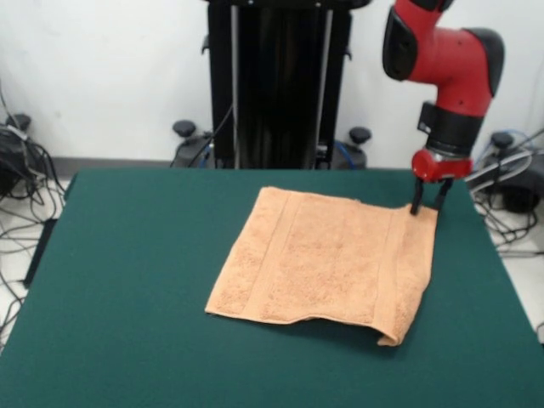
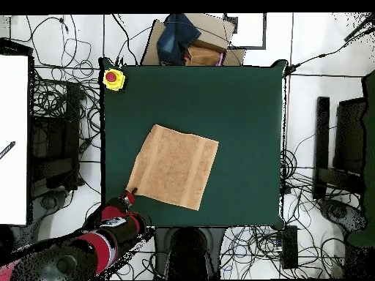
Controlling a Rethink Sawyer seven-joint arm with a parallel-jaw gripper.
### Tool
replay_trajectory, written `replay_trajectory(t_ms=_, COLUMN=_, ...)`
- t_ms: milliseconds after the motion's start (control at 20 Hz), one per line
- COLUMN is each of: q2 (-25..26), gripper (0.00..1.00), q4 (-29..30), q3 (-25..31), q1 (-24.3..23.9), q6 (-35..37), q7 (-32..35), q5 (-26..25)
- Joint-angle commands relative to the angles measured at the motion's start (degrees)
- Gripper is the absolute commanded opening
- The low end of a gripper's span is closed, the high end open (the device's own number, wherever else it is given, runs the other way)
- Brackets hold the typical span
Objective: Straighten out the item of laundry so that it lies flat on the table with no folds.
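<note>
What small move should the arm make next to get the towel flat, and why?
Probably close on the corner and pull it gently outward. The gripper stands at the far corner of the towel, jaws apart. The towel's near edge on that side still curls up off the table, so tension from this corner might flatten it.

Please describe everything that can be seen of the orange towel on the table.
The towel is peach-orange terry cloth, roughly square, with flat woven bands near two opposite ends. It lies spread out and turned at an angle on the green table, almost flat. In the front view its near right corner curls up in a small fold, and the near edge lifts slightly. The gripper stands at its far right corner, fingers apart, tips at the cloth; whether they pinch it cannot be told.
</note>
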Motion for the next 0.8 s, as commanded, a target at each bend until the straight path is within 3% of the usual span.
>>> replay_trajectory(t_ms=50, q2=0.79, gripper=1.00, q4=-0.97, q3=5.87, q1=-1.32, q6=-2.09, q7=15.26, q5=-0.50)
replay_trajectory(t_ms=350, q2=-0.34, gripper=1.00, q4=-0.72, q3=4.64, q1=-1.64, q6=-0.71, q7=14.48, q5=-0.09)
replay_trajectory(t_ms=600, q2=-11.44, gripper=1.00, q4=4.94, q3=-0.34, q1=-6.18, q6=9.72, q7=10.53, q5=-1.54)
replay_trajectory(t_ms=800, q2=-19.07, gripper=1.00, q4=5.68, q3=-4.28, q1=-8.37, q6=19.65, q7=6.42, q5=-1.94)
